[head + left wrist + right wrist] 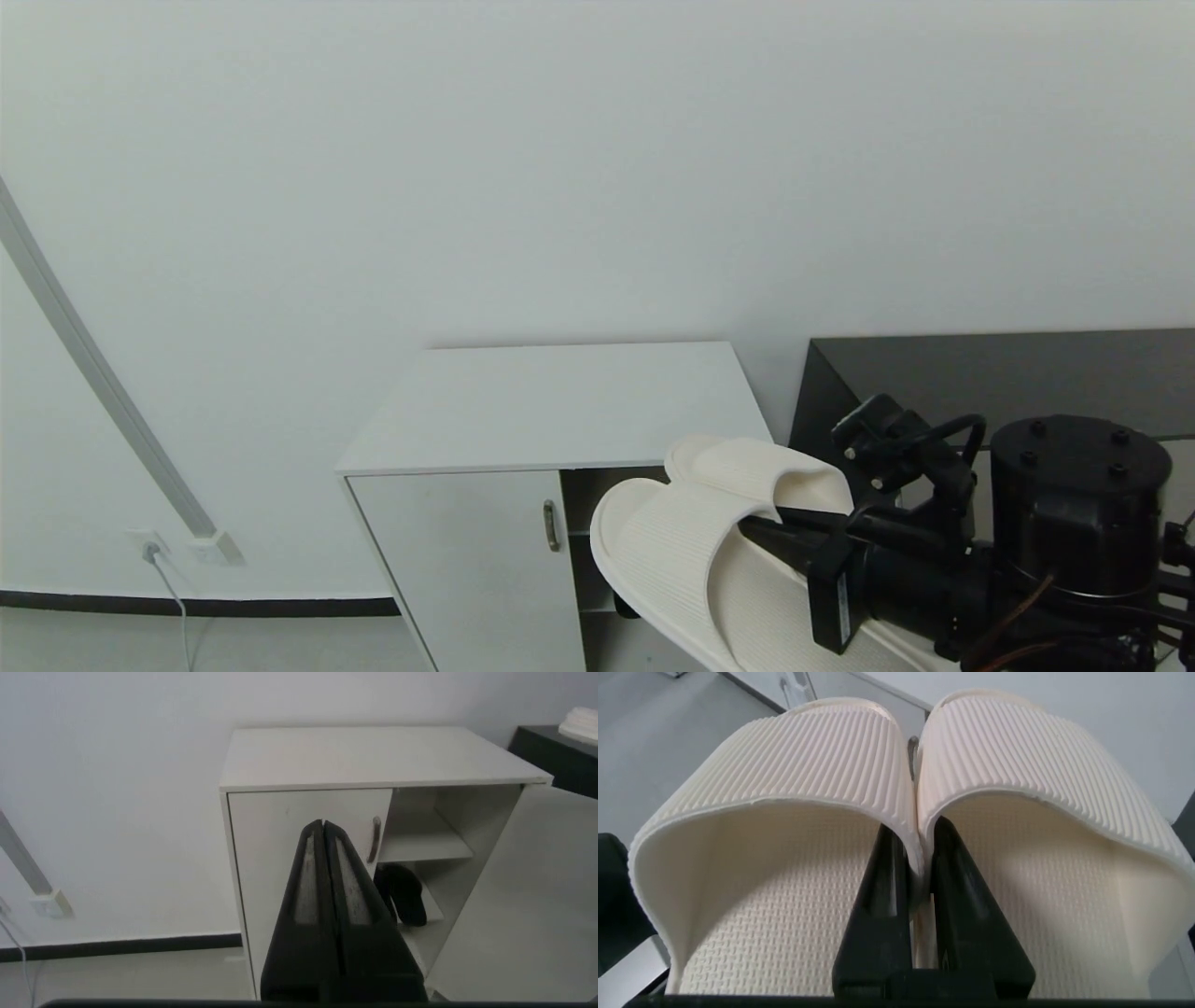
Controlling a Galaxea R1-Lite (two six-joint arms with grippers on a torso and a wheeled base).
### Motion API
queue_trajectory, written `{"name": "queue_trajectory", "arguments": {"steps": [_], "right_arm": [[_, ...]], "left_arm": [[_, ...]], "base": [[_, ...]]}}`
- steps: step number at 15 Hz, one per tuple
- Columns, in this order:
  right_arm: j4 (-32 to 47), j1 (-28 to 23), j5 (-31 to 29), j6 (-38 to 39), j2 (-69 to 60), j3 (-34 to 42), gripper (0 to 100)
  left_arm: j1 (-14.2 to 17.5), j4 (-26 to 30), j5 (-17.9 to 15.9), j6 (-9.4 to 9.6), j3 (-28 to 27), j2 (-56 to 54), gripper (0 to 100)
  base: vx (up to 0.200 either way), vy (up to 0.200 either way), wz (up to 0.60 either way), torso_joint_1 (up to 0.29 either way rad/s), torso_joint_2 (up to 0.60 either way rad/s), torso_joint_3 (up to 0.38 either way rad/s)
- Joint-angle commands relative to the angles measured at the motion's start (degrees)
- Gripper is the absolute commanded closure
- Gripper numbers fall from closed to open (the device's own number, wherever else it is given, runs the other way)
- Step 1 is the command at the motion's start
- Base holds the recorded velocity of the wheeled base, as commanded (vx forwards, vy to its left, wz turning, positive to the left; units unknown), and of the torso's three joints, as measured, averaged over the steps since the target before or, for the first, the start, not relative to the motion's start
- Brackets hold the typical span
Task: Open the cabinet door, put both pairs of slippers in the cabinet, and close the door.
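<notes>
**Right gripper** (pixel 918 845): the jaws are clamped on the white slippers (pixel 785 793). One finger sits inside each shoe, and the two adjoining side walls are pinched between them. The pair is carried side by side, toes forward.

**Left gripper** (pixel 322 835): the jaws are pressed together with nothing between them, and the gripper is held in front of the cabinet (pixel 551 401).

**Cabinet:** the left door (pixel 467 560), with its handle (pixel 551 525), is closed. The right half stands open and shows shelves. A dark pair of slippers (pixel 402 894) lies inside on a lower shelf. In the head view the white pair is raised in front of the open half and is not yet inside.

**Progress, as I judge it:** the door is open, the first pair is stowed, and I have the second pair in hand.

**Left to do:** carry the white pair onto a shelf, release it, draw the arm clear, and swing the open door shut.
</notes>
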Motion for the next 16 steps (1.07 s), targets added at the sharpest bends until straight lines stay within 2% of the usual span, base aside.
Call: {"name": "queue_trajectory", "arguments": {"steps": [1, 12, 16], "right_arm": [[0.0, 0.0, 0.0, 0.0, 0.6, 0.2, 100], [0.0, 0.1, 0.1, -1.2, 0.6, 0.8, 100], [0.0, 0.4, 0.0, -1.2, 0.6, 0.9, 100]], "left_arm": [[0.0, 0.0, 0.0, -0.02, 0.0, 0.0, 100], [0.0, 0.0, 0.0, -0.19, 0.0, 0.0, 100], [0.0, 0.0, 0.0, -0.28, 0.0, 0.0, 100]], "base": [[0.000, 0.000, 0.00, -0.154, 0.34, 0.188], [0.000, 0.000, 0.00, -0.159, 0.37, 0.204], [0.000, 0.000, 0.00, -0.217, 0.51, 0.292]]}}
